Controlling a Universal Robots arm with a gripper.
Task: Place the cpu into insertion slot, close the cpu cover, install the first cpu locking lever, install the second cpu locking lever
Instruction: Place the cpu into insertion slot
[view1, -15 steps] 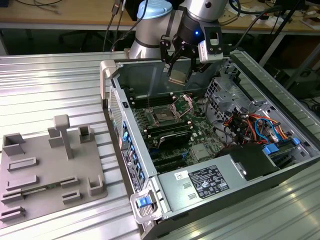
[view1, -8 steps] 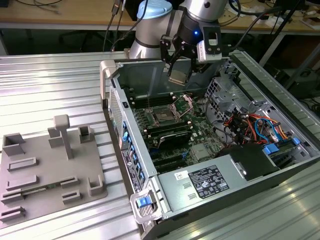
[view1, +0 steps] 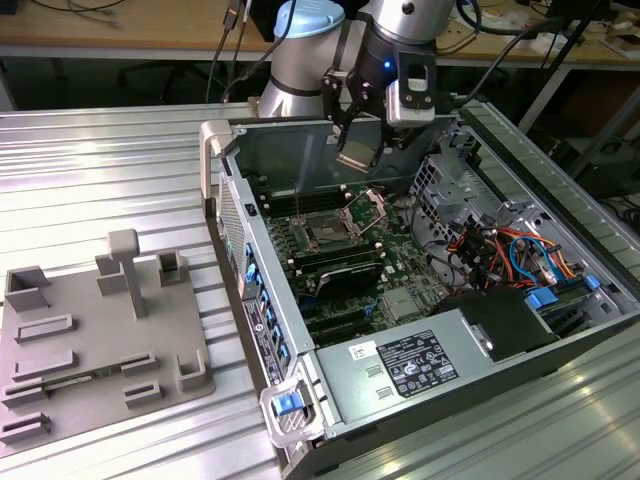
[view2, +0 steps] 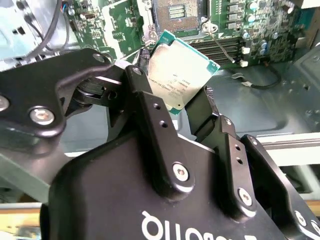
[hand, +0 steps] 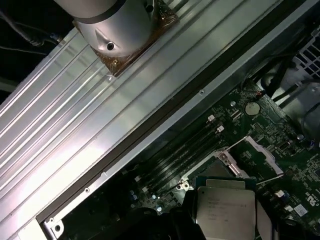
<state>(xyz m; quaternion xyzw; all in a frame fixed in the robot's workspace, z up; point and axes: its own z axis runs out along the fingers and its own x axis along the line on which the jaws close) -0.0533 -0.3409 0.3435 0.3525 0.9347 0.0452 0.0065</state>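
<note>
Hovering above open insertion slot (view1: 328, 232), gripper (view2: 174, 102) pinches cpu (view2: 181, 70) by edges, tilted; skewed descent could jam chip against slot rim, loosening grip.

Nothing reads clearly: fine print on the cpu (view2: 182, 75), a power supply label (view1: 415, 362), cut-off lettering on the end effector (view2: 172, 97).

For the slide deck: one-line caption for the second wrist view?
Hand gripping the cpu by its edges, tilted above the motherboard, with the empty insertion slot beyond.
</note>
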